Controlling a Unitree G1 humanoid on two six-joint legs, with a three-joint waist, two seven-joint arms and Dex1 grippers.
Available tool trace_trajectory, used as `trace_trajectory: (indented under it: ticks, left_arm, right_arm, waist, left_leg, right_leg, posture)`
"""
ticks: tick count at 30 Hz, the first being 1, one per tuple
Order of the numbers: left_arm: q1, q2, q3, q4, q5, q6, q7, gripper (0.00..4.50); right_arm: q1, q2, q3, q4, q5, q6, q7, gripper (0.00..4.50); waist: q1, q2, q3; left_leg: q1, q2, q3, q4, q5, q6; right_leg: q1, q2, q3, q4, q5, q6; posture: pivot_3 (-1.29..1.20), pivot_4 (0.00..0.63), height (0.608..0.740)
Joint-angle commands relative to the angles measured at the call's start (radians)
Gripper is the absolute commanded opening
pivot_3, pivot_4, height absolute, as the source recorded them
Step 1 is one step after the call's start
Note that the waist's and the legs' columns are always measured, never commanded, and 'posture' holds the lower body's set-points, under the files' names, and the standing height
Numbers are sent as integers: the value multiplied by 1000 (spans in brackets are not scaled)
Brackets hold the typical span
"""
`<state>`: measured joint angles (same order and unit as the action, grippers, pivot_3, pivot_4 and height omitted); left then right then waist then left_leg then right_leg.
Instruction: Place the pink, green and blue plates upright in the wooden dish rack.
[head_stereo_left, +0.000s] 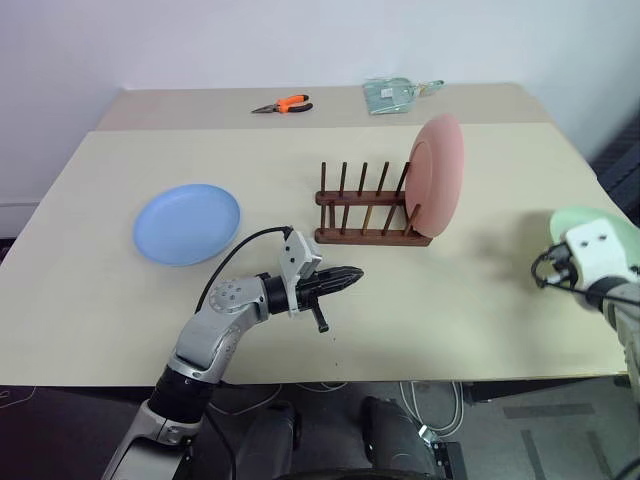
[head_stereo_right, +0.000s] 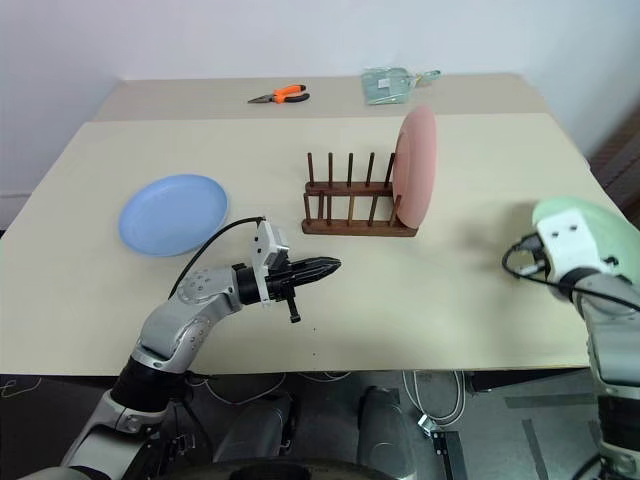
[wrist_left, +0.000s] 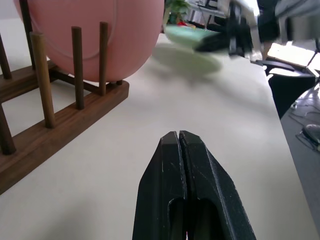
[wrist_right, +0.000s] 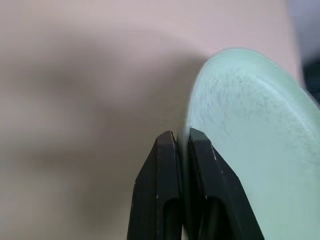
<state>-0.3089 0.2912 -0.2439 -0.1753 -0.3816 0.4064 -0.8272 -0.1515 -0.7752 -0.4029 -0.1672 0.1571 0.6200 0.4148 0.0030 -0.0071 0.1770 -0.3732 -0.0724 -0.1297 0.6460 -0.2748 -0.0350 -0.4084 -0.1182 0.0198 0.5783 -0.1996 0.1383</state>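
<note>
Jaws of the right gripper (wrist_right: 181, 136) are pinched on the rim of the green plate (wrist_right: 250, 145), held near the counter's (head_stereo_left: 480, 300) right edge; most of that plate is hidden behind the wrist in the head views. Left gripper (head_stereo_left: 352, 275) has its jaws pressed together on nothing, hanging level over bare counter in front of the wooden dish rack (head_stereo_left: 365, 215). Pink plate (head_stereo_left: 437, 178) stands upright in the rack's rightmost slot, the other slots open. Blue plate (head_stereo_left: 187, 222) lies flat to the left, well apart. Pliers (head_stereo_left: 283, 104) and a teal dustpan (head_stereo_left: 392, 95) sit at the far edge.
</note>
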Motion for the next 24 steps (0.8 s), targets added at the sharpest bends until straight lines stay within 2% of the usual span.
trace_trajectory:
  ticks: [1,5,8,11,15,24]
  left_arm:
    - [-15,5,20,-5,0,-28,-5,0]
    - [-21,10,43,13,2,-44,5,0]
    - [-8,29,78,28,15,-72,20,0]
    - [5,47,100,26,14,-79,27,0]
    - [16,60,126,22,7,-81,39,0]
    - [40,57,119,-36,-4,-56,56,0]
  right_arm:
    - [-235,60,-155,-156,239,15,-21,22]
    - [-445,157,-227,-238,571,181,-72,22]
    - [-613,316,-186,-295,923,238,-226,22]
    - [-677,454,-125,-310,1123,221,-415,22]
    - [-659,579,-44,-303,1255,172,-632,22]
    - [-549,628,60,-221,1267,106,-747,22]
  waist:
    - [-6,3,1]
    - [2,0,0]
    - [4,-1,0]
    - [2,1,1]
    - [8,0,0]
    - [-7,2,1]
  left_leg:
    - [0,0,0,0,0,0]
    - [-1,0,-5,-1,0,0]
    - [-1,0,-7,-2,0,1]
    - [-1,0,-7,-2,0,1]
    - [-1,0,-9,-3,0,1]
    - [-1,-1,-5,-3,0,1]
  right_leg:
    - [0,0,0,0,0,0]
    - [0,1,-3,1,0,0]
    - [0,1,-3,0,2,-3]
    - [-2,1,-1,1,2,-4]
    - [-2,1,-2,1,2,-4]
    - [-4,1,-1,3,2,-4]
  posture:
    - [0,150,740]
    - [0,150,740]
    - [0,150,740]
    - [0,150,740]
    - [0,150,740]
    - [0,150,740]
